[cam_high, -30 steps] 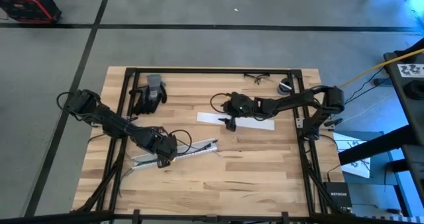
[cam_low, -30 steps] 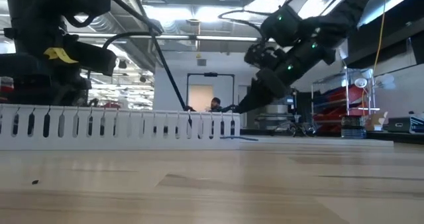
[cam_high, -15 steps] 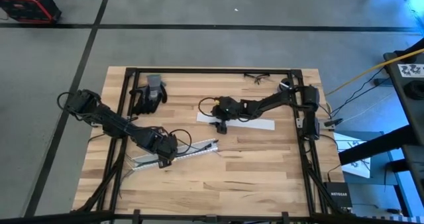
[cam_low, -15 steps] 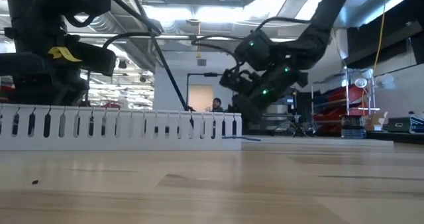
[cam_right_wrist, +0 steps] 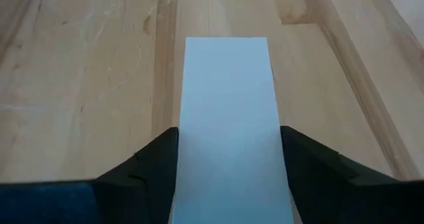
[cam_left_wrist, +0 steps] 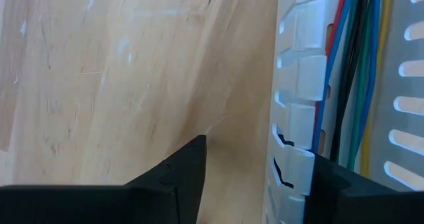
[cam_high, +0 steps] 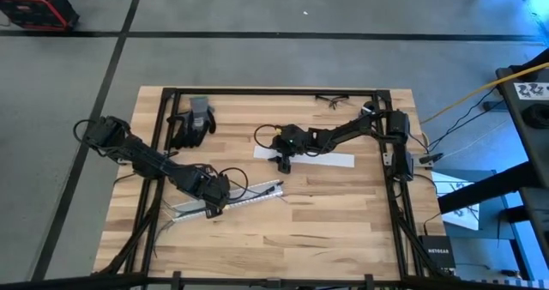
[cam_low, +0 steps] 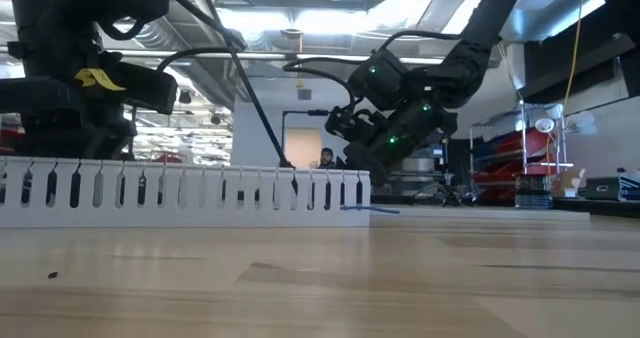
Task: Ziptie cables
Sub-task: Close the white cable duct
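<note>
Wooden tabletop (cam_high: 326,213) fills the centre; lower left, the left gripper (cam_high: 214,202) sits part open astride the side wall of the white slotted plastic channel (cam_left_wrist: 295,118) holding the coloured cables (cam_left_wrist: 354,71), unmoved. Farther up, the right gripper (cam_high: 282,162) has slid leftward along the flat white strip (cam_right_wrist: 228,118), fingers straddling it, narrower than before.

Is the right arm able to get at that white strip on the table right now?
Probably yes: the right gripper is down at the table with the white strip between its fingers, one at each edge.
</note>
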`<state>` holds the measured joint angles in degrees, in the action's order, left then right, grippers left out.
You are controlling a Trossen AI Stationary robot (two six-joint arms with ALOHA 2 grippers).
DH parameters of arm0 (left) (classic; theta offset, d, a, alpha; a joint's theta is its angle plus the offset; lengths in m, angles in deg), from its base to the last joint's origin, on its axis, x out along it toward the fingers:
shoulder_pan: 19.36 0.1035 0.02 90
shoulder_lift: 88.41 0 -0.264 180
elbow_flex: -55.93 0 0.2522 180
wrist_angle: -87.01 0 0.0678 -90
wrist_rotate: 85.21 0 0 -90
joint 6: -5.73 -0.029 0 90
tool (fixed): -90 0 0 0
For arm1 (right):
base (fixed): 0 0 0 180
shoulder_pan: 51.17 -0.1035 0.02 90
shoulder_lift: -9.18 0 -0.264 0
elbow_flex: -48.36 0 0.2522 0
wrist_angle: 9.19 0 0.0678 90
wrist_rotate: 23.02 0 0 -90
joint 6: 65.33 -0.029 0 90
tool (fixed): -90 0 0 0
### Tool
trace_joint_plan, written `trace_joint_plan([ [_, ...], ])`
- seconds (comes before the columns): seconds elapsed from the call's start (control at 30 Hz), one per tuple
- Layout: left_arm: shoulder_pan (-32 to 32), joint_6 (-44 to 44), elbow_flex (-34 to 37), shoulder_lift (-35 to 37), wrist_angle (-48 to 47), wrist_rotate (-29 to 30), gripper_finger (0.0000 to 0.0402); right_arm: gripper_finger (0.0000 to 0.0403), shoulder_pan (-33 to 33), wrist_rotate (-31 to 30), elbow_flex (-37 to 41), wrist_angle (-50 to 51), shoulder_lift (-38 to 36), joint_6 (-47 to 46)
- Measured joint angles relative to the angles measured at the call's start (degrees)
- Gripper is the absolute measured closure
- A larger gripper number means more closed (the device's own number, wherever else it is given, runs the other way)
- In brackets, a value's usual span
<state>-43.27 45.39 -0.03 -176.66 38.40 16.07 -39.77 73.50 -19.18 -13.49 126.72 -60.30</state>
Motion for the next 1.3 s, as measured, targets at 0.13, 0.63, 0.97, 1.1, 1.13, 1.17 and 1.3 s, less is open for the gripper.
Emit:
trace_joint_plan([
  [0.13, 0.00, 0.00, 0.02, 0.00, 0.04, -0.01, 0.0233, 0.0184, -0.17, -0.67, 0.02, -0.37, 0.04, 0.13],
  [0.63, -0.11, -0.90, -5.69, 5.04, -7.02, 3.22, 0.0244, 0.0188, -0.17, -1.98, 0.39, 12.14, -12.90, 2.51],
  [0.97, -0.11, -2.88, -6.14, 14.14, -6.15, 7.87, 0.0251, 0.0211, -0.15, -3.34, 0.31, 20.81, -21.85, 3.75],
  [1.1, 0.12, -5.72, -6.16, 17.42, -1.84, 10.34, 0.0251, 0.0247, -0.15, -3.77, 0.29, 21.36, -23.53, 4.28],
  [1.13, 0.12, -6.54, -6.18, 17.97, -0.63, 10.42, 0.0251, 0.0256, -0.14, -3.80, 0.18, 21.32, -23.54, 4.27],
  [1.17, 0.26, -7.33, -6.19, 18.25, 0.39, 10.53, 0.0251, 0.0262, -0.11, -4.17, 0.17, 21.60, -23.52, 4.17],
  [1.3, 0.70, -7.73, -6.19, 18.40, 2.08, 10.48, 0.0250, 0.0270, -0.12, -8.98, 0.20, 23.94, -23.50, 2.27],
])
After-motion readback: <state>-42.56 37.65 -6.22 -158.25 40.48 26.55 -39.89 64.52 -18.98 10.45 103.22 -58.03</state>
